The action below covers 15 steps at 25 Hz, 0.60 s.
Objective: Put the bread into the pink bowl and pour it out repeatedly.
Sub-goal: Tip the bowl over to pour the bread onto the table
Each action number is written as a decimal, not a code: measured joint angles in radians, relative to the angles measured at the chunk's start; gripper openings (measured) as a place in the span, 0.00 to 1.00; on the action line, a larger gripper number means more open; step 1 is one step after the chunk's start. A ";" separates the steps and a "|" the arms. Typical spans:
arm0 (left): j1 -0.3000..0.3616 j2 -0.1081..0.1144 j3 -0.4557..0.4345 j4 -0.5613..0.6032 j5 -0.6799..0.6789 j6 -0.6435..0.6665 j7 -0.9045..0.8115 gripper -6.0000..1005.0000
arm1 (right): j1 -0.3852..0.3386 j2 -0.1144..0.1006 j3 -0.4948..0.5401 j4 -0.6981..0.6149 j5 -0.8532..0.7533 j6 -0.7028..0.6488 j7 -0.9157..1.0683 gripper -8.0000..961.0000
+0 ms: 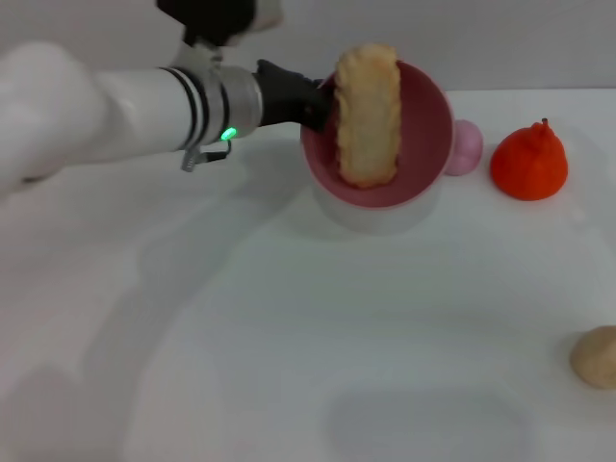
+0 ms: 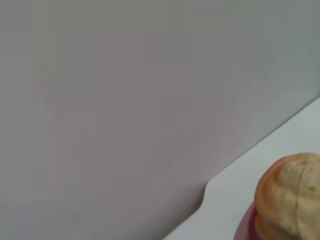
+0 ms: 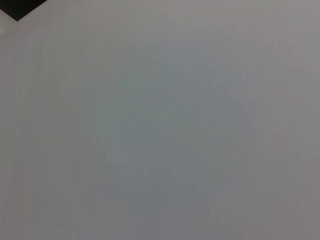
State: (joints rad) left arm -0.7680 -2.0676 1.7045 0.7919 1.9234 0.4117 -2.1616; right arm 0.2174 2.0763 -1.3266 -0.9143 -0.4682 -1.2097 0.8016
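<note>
Head view: the left gripper (image 1: 313, 101) is clamped on the left rim of the pink bowl (image 1: 428, 125), which is held tilted toward the camera at the far middle of the table (image 1: 289, 337), probably for pouring. The bread (image 1: 367, 111) is lodged lengthwise inside, its far end over the rim. The right gripper is not seen.

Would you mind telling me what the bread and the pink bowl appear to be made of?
The bread looks like soft foam or rubbery toy material: matte, pale tan, with ridged edges. The pink bowl, gripped at its rim by the left gripper, looks like hard plastic: smooth with a slight gloss inside.
</note>
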 joint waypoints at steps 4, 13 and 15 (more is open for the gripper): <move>0.009 -0.002 0.101 0.001 0.001 -0.126 -0.001 0.05 | -0.003 0.000 0.002 0.003 -0.003 0.000 -0.002 0.56; 0.039 -0.001 0.214 -0.019 0.022 -0.376 0.007 0.05 | -0.004 0.001 0.003 0.006 -0.007 -0.001 -0.003 0.56; 0.049 0.000 0.245 -0.019 0.027 -0.440 0.007 0.05 | -0.004 0.001 0.003 0.006 -0.008 -0.001 -0.003 0.56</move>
State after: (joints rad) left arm -0.7190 -2.0680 1.9491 0.7724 1.9504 -0.0287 -2.1550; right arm 0.2135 2.0770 -1.3236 -0.9084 -0.4761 -1.2103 0.7983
